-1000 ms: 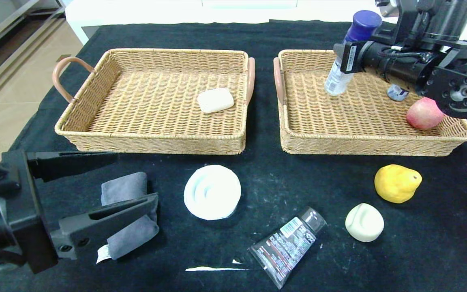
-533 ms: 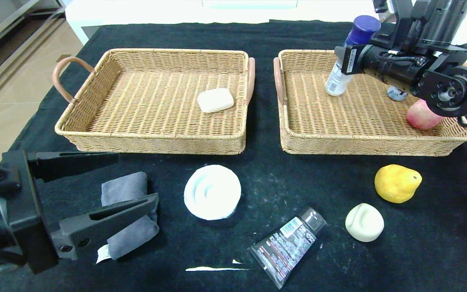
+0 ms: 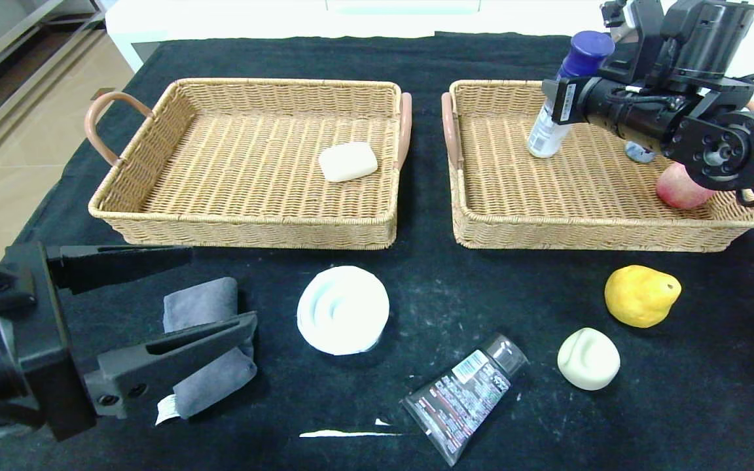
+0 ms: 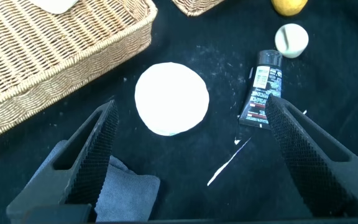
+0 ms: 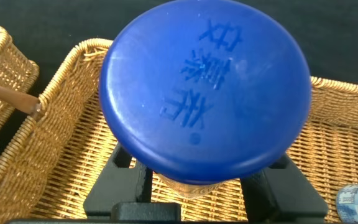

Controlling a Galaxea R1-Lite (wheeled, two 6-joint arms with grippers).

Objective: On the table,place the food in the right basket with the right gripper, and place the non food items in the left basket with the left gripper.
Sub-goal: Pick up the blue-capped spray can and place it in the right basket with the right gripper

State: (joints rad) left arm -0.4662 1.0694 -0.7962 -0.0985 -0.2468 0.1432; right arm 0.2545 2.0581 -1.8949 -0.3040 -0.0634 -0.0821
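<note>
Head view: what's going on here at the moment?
The right gripper holds the white bottle with its base low over the right basket, which already holds an apple. The left gripper hangs open over the grey cloth. The pear, bun, tube and white roll wait on the table.

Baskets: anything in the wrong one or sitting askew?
Nothing misplaced: the soap lies in the left basket; an apple and a small bottle sit in the right basket. Only the blue-capped bottle tilts there, in the right gripper.
</note>
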